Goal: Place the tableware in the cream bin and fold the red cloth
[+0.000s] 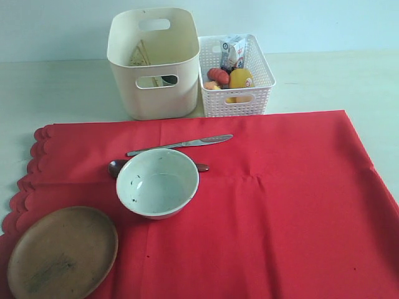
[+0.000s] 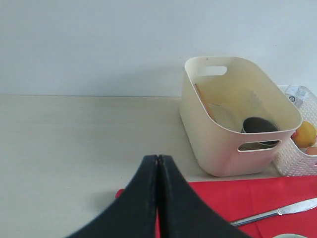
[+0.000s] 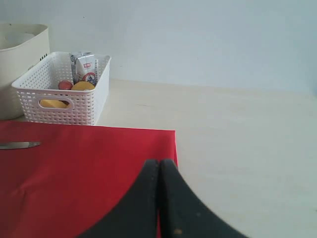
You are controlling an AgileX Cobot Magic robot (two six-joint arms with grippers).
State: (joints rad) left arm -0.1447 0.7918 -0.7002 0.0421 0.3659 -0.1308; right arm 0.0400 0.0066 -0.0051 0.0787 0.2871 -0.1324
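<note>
My left gripper (image 2: 157,161), right gripper (image 3: 158,163) both closed tight, empty. Bowl (image 1: 158,184) rigid, probably ceramic, chippable: pinch rim. Knife (image 1: 181,144) slick, flat on cloth (image 1: 280,205); grab handle.

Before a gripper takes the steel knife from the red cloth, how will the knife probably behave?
The steel knife looks thin and lies flat, so it probably stays stiff but is hard to get under. Its shiny surface may slip in a pinch. The red cloth beneath is soft and may bunch up with it.
</note>
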